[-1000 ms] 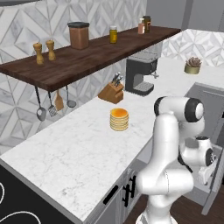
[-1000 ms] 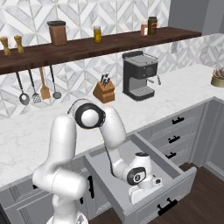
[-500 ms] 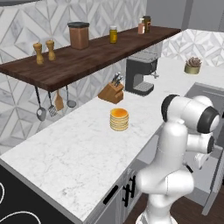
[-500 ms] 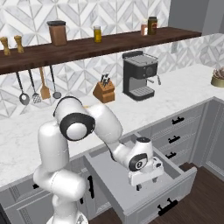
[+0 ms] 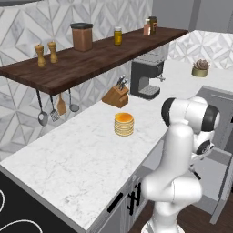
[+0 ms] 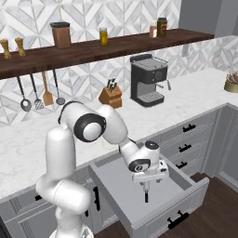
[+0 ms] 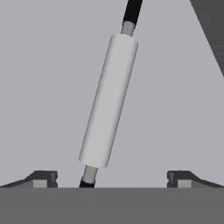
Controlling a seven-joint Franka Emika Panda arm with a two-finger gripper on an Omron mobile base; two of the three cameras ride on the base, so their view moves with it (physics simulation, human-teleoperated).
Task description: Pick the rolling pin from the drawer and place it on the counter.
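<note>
Task at an early stage, by my reading: the drawer [image 6: 183, 197] is pulled out and the pin [image 7: 108, 100] has not reached the tabletop [image 5: 77, 154]; what remains is to secure the grasp if it is not yet made, lift clear of the drawer walls, carry up and over the edge, and set down on the marble. In the hand view the pin lies lengthwise ahead of the pincer [image 7: 111, 179], pale barrel running from near the bottom up toward the top, slightly tilted, with one dark handle end at the top edge and the other down between the two fingertips [image 7: 41, 178]. The tips stand wide apart, one on each side of the near handle, and neither touches the pin, so the pincer is spread and holds nothing. In the right base view a slim dark rod [image 6: 146, 191], the pin's handle, lies below the hand on the drawer's grey floor. Arm pose: shoulder high, elbow folded, forearm reaching down and forward into the drawer, hand pointing roughly downward over its middle. In the left base view the white arm's bulk stands in front of the drawer. Free marble lies left of the pancake stack [image 5: 124, 124], a likely spot for placing.
</note>
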